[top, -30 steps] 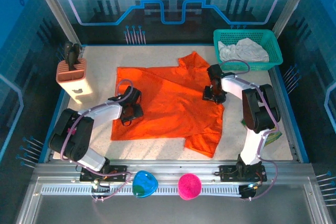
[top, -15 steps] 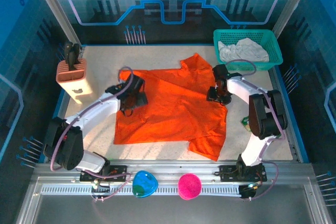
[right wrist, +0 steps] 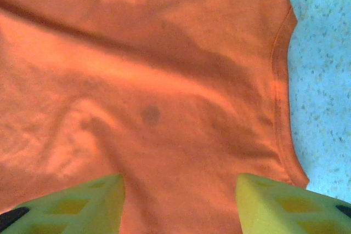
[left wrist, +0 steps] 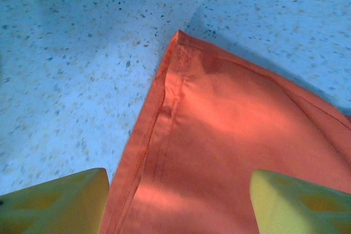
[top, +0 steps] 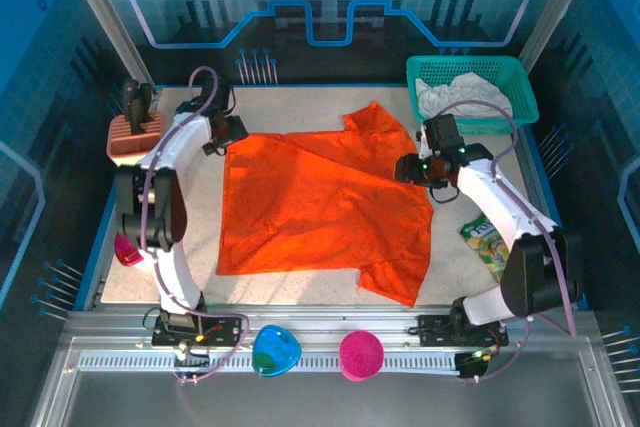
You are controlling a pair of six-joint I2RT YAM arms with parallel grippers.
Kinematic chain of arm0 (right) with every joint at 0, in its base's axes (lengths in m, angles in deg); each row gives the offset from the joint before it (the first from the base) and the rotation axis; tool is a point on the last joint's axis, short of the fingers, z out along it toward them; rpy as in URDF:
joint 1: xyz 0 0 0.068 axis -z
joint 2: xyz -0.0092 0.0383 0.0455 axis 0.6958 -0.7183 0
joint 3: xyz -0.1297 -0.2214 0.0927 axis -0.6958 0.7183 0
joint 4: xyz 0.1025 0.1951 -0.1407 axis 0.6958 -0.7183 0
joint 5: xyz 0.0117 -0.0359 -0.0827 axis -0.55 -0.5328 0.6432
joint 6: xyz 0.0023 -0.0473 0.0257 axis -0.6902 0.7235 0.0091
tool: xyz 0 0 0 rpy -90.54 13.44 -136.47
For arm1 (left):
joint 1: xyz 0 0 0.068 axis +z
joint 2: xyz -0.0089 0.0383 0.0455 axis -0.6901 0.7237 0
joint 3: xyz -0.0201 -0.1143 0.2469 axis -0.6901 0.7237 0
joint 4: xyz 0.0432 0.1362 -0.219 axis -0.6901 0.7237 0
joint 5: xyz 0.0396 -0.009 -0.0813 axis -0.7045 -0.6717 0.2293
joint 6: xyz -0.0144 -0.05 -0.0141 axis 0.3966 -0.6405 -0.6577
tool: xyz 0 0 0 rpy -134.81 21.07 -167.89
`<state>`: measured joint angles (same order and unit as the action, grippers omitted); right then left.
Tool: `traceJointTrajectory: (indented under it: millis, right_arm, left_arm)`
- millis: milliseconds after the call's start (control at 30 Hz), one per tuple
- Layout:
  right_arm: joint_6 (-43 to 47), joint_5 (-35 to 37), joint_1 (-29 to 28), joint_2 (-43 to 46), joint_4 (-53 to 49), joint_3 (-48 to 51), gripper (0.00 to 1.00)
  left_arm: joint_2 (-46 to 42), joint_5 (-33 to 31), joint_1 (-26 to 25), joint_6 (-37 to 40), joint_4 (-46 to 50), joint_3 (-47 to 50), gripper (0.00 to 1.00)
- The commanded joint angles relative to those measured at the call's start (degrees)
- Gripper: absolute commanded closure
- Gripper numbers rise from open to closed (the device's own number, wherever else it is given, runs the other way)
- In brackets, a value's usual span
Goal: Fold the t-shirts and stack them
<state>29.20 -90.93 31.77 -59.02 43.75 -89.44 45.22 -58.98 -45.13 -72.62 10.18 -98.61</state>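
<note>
The speckled tabletop (top: pixel 300 107) carries two t-shirts. The orange t-shirt (top: pixel 320 207) lies spread flat across the middle of the top view. Its long axis runs left to right: the straight hem is at the left, and one sleeve points to the upper middle, the other to the lower right. The off-white t-shirt (top: pixel 462 97) is crumpled in the one teal basket (top: pixel 470 65) at the upper right, well apart from the orange one.

There are two claws. The left claw (top: pixel 228 132) hangs at the orange shirt's upper left corner. In the left wrist view that hemmed corner (left wrist: pixel 178 39) lies flat on the tabletop, ahead of the left claw (left wrist: pixel 178 204). Its yellow fingers (left wrist: pixel 55 201) are spread wide and hold nothing. The right claw (top: pixel 415 169) is over the shirt's right edge. In the right wrist view the cloth (right wrist: pixel 148 91) spreads under the right claw (right wrist: pixel 178 204), whose fingers (right wrist: pixel 285 201) are likewise apart and empty, with a curved stitched edge at the right.
</note>
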Motion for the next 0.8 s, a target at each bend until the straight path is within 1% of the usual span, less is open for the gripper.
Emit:
traceJointTrajectory:
  millis: [0, 200, 367, 500, 767]
  right_arm:
    - [1.03, -1.28, -0.1, 4.69, -3.47, 2.38, 0.42]
    - [0.87, -0.14, 0.01, 9.41, -5.92, 4.61, 0.41]
    - [0.54, -0.06, 0.09, 10.66, -6.73, 5.33, 0.41]
    - [0.27, -0.14, 0.09, 10.84, -6.74, 5.29, 0.41]
    - [0.27, -0.45, 0.05, 10.4, -6.48, 5.27, 0.41]
  left_arm:
    - [4.75, 1.21, 1.32, 3.42, 3.2, -7.66, 0.32]
    - [14.23, 1.08, 3.21, 4.94, 6.44, -17.4, 0.38]
    - [19.38, 1.38, 3.28, 6.82, 8.97, -22.36, 0.41]
    - [19.99, 1.81, 3.26, 6.97, 8.49, -21.38, 0.43]
    - [18.03, 3.14, 3.25, 6.17, 5.47, -17.98, 0.44]
